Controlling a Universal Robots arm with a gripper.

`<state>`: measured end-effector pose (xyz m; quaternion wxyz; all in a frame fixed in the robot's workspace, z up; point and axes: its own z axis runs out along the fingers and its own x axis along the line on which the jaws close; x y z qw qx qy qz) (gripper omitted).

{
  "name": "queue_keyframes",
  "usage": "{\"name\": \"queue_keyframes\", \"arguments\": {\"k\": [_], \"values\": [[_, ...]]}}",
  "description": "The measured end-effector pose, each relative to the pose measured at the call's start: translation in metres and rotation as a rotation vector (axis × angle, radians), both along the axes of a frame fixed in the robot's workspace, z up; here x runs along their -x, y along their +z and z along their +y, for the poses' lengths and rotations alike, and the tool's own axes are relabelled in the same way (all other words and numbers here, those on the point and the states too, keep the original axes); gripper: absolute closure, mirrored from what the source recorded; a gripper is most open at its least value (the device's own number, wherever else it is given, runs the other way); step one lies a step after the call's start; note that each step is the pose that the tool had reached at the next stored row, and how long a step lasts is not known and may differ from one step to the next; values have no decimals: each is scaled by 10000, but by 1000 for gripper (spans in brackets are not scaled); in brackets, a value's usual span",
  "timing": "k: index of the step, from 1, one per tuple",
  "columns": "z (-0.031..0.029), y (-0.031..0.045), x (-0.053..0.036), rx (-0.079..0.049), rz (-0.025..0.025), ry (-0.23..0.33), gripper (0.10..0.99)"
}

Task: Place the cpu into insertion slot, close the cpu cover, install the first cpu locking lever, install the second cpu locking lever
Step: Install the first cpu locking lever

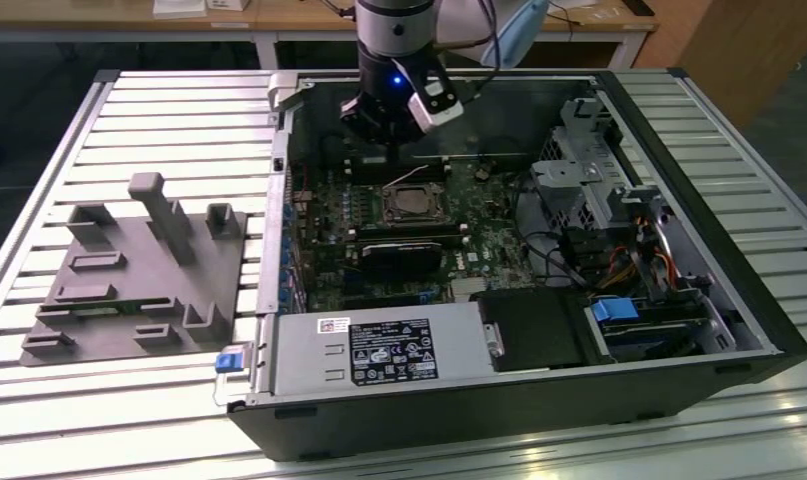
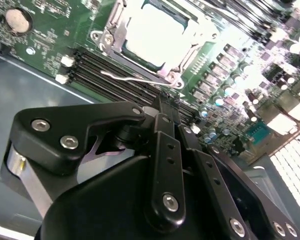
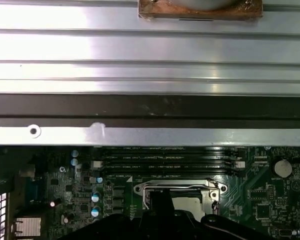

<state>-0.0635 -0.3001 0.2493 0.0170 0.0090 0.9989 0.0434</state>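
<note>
While the cpu (image 2: 155,32) sits flat in its socket, just below and ahead of the gripper (image 2: 166,100), the cpu cover (image 3: 180,186) lies closed around it, the chip's silver top showing through the cut-out. A thin wire locking lever (image 2: 135,78) runs along the socket edge nearest the gripper; I cannot tell whether it is latched. Between that edge and the gripper lie the dark memory slots (image 2: 105,70) of the green motherboard (image 2: 50,30). The gripper hangs close above the board, touching nothing, its fingers drawn together and empty. Around it stands the open computer case (image 1: 723,300), resting on a slatted metal surface (image 1: 176,110). Outside the case, well apart from the gripper, a grey moulded fixture (image 1: 136,270) lies on the slats.
</note>
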Motion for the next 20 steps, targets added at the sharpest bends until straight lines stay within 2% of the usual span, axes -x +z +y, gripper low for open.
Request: {"name": "queue_keyframes", "arguments": {"k": [6, 7, 9, 10, 20], "values": [[-1, -17, -80, -12, 10, -27, 973], [-1, -20, -83, -67, 12, -36, 973], [0, -32, -86, -258, 10, -59, 973], [1, -40, -89, -286, 9, -67, 973], [2, -110, -151, -284, 13, -73, 973]]}}
